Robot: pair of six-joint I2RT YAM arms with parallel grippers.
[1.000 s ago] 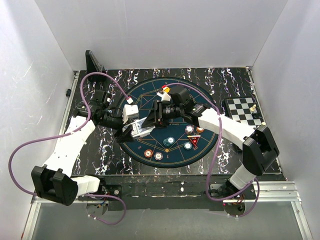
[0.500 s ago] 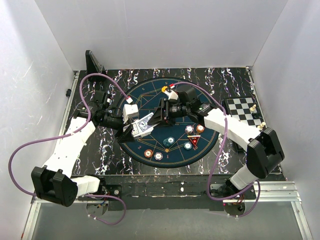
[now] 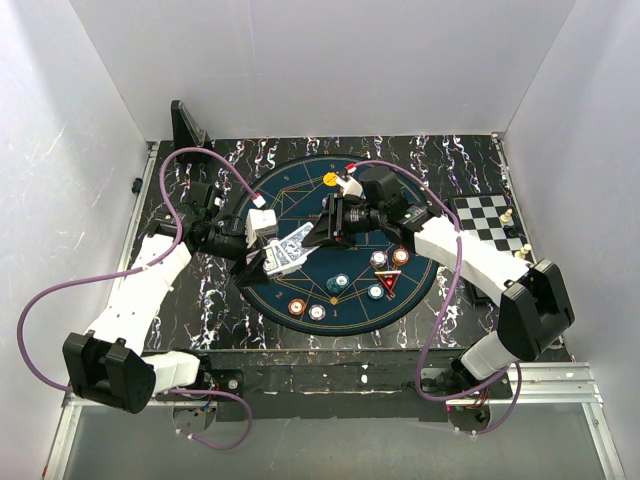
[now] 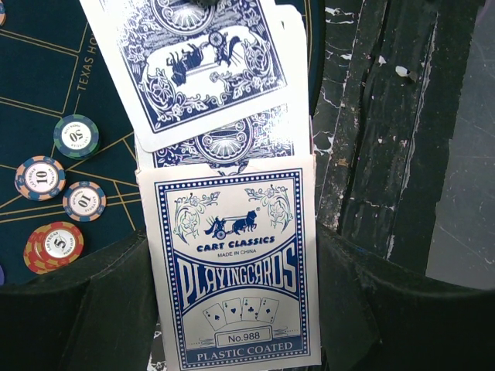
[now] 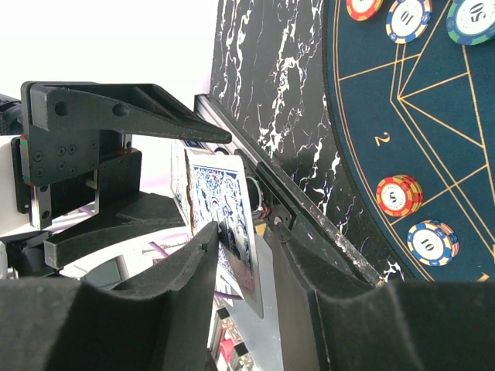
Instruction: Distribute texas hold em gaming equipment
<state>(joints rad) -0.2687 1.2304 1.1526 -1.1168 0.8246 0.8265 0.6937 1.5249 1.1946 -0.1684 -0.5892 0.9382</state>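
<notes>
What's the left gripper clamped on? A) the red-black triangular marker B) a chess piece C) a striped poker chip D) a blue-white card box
D: the left gripper has a finger pressed on each side of the card box, with cards sticking out of its open end.

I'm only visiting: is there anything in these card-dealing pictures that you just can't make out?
- Card faces: the left wrist view shows only the blue backs of the cards poking from the card box.
- How many cards are inside: the box wall hides them.
- Whether the right gripper truly pinches its card: in the right wrist view its own fingers cover the contact.
- Pieces on the chessboard: too small in the top view.
</notes>
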